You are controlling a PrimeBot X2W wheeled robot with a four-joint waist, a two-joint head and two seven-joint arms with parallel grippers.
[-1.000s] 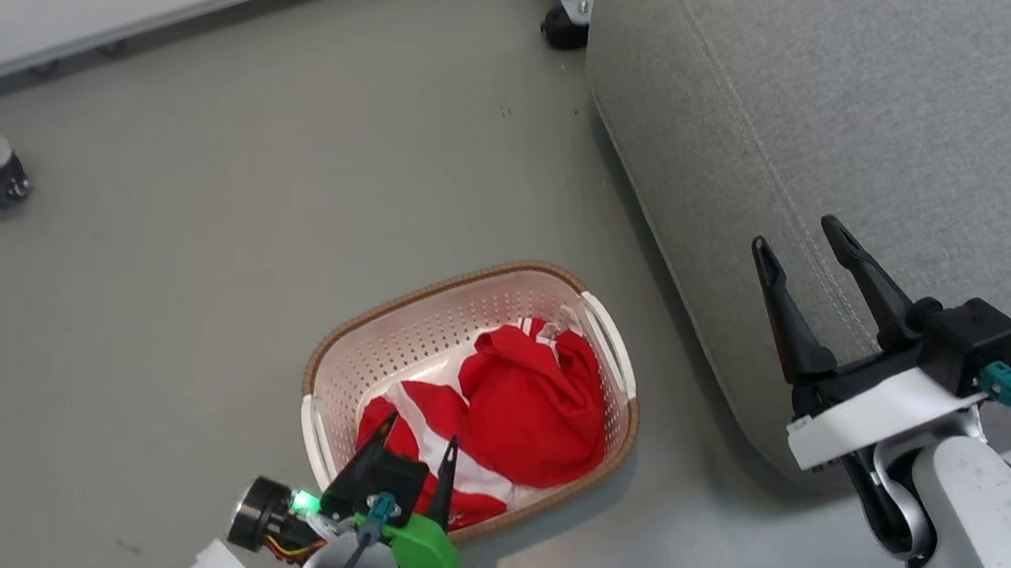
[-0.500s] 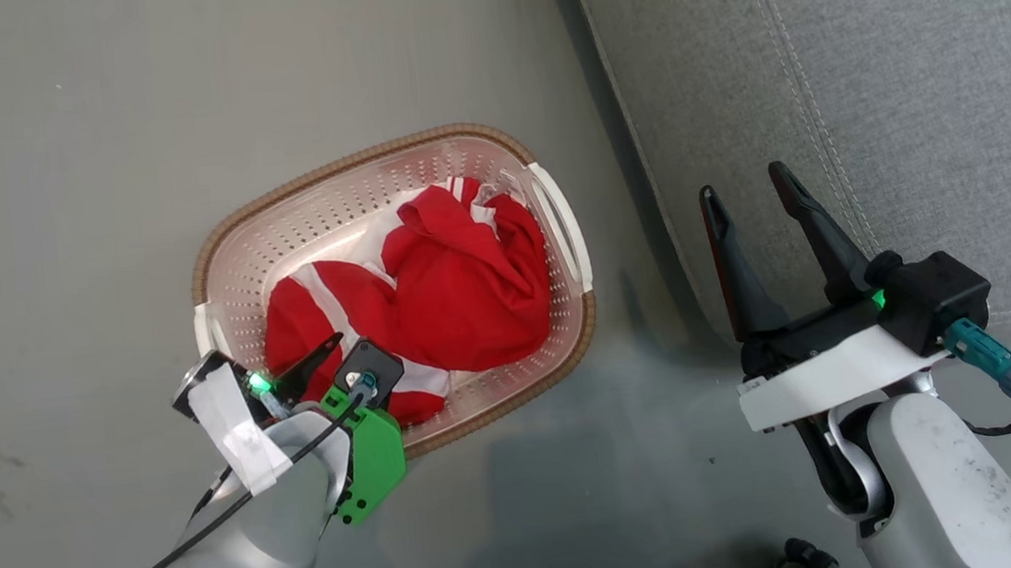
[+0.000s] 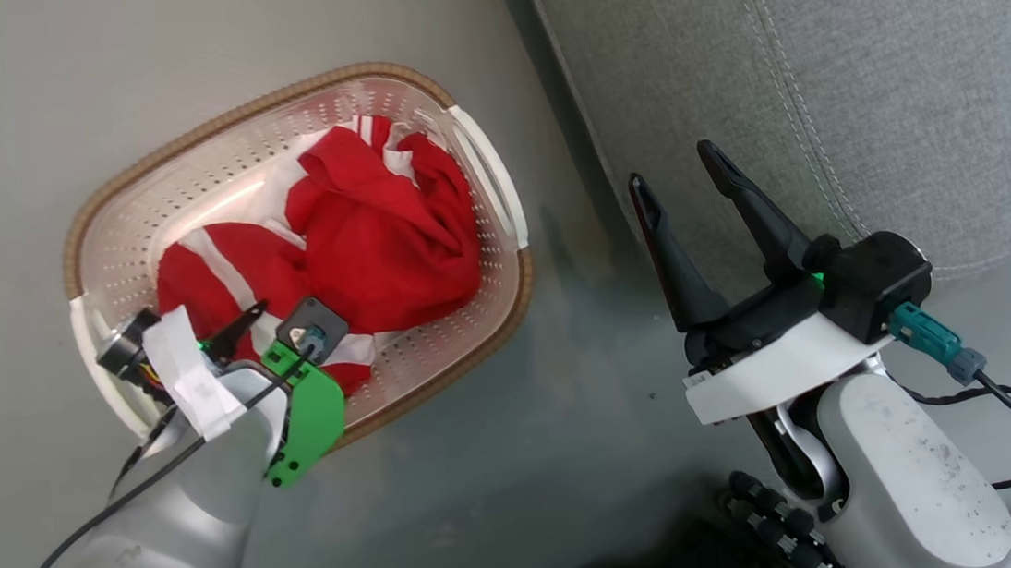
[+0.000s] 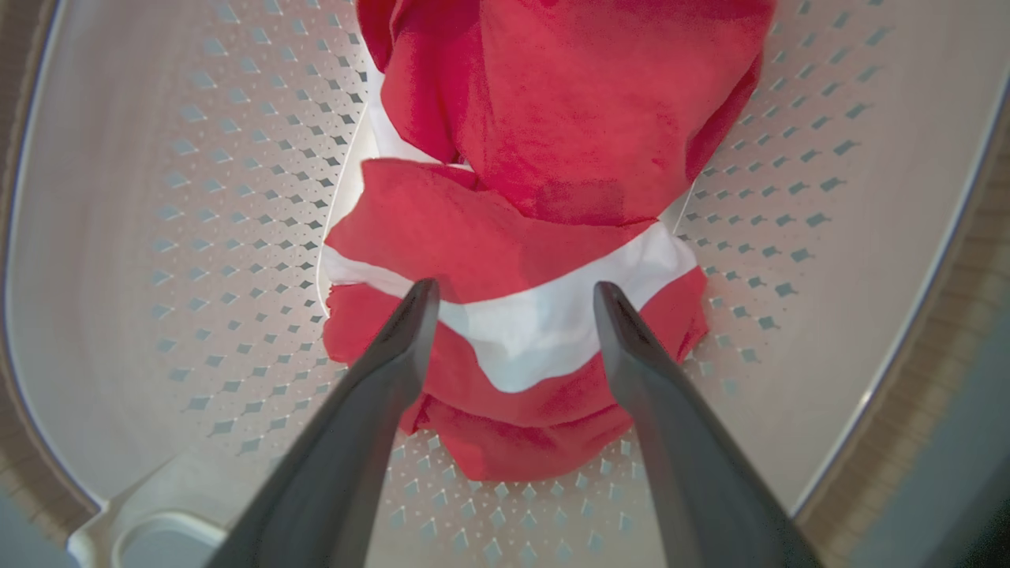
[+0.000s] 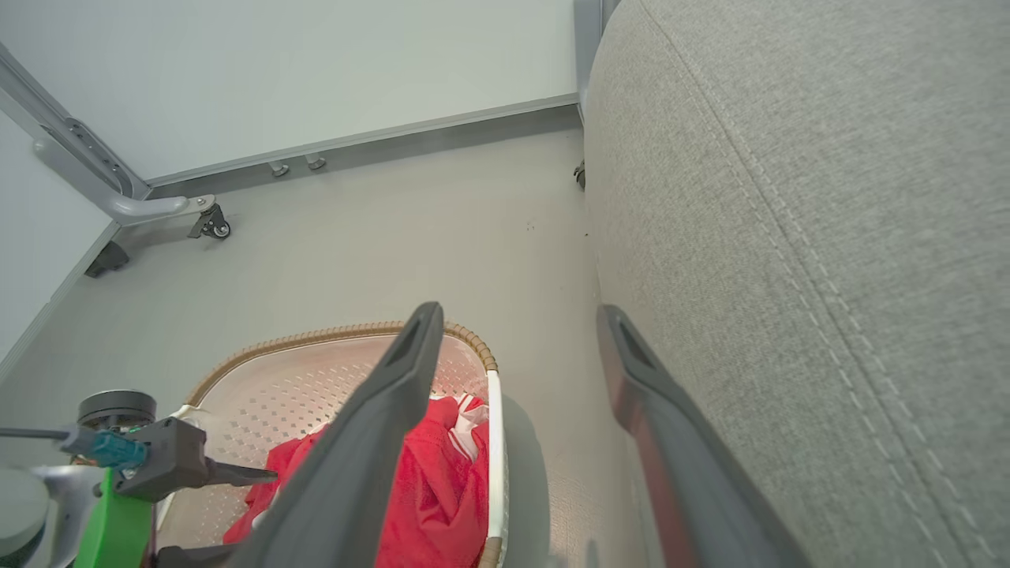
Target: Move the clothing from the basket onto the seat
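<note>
We're on the reach-in: our left gripper, fingers apart, hangs inside the basket just over the red clothing, nothing gripped; next we'd lower and pinch a fold, while the right gripper waits spread wide beside the seat.

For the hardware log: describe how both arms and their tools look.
Left tool: two long dark tapered fingers, a green bracket, white tape, a black cable. Right tool: the same dark fingers on a white collar, black block, teal plug, tagged black cable. Left forearm and right forearm: pale grey, scuffed.
</note>
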